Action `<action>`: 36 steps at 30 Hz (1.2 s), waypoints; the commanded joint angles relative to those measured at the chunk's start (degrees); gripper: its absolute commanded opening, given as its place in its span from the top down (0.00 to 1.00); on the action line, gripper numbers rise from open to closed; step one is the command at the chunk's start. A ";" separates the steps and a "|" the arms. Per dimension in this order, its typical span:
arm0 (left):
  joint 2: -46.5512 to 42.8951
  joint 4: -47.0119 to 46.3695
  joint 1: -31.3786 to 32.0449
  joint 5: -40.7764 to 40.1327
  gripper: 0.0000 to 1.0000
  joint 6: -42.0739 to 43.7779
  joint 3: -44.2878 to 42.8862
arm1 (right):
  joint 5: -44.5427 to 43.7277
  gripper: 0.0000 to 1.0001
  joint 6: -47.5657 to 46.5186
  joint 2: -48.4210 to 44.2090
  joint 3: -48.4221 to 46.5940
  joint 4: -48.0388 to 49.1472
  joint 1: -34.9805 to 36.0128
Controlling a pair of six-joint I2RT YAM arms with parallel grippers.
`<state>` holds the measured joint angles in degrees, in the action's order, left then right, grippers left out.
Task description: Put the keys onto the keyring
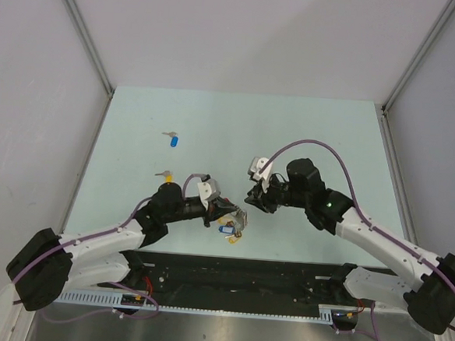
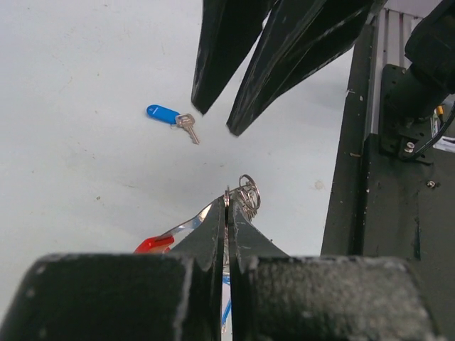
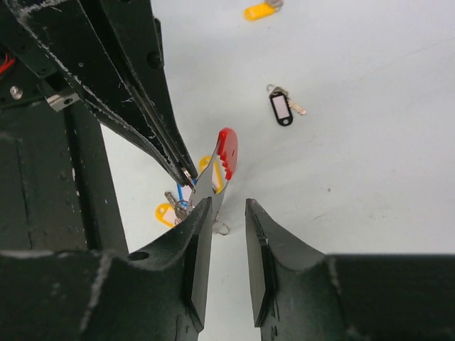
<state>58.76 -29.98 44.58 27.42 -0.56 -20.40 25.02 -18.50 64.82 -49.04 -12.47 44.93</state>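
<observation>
Red-arced keyring (image 3: pixel 226 153) hung over the counter (image 1: pixel 215 123), pinched in the closed left end effector (image 2: pixel 227 202), a few keys (image 3: pixel 178 207) dangling from it. Right end effector (image 3: pixel 224 207) hovered beside it, partly open and empty. Fetching a loose blue key (image 2: pixel 170 116) would need a flat, careful pinch.

One red-arced keyring (image 3: pixel 226 153) has a bunch of tagged keys (image 3: pixel 176 207) beside it, too tangled to count. Loose on the surface (image 1: pixel 308 129) lie two blue-tagged keys (image 1: pixel 173 140), one yellow-tagged key (image 1: pixel 164 176) and one black-rimmed tag (image 3: pixel 281 108) with its own key.
</observation>
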 commanded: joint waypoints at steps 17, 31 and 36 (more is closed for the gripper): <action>0.04 -19.42 0.86 -2.90 1.00 -8.05 3.97 | -1.91 0.64 13.40 -1.89 12.03 20.99 2.44; 2.14 -30.13 1.04 -2.46 1.00 -11.92 7.48 | -6.03 0.64 22.35 -10.14 14.92 24.40 -0.62; 3.46 -32.86 1.04 -2.20 1.00 -12.89 7.75 | -6.03 0.63 25.88 -13.13 18.27 29.51 -1.60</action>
<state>61.58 -54.81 45.25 24.62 -11.60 -12.73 19.68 2.68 53.36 -32.80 10.28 43.55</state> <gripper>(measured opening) 0.011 0.362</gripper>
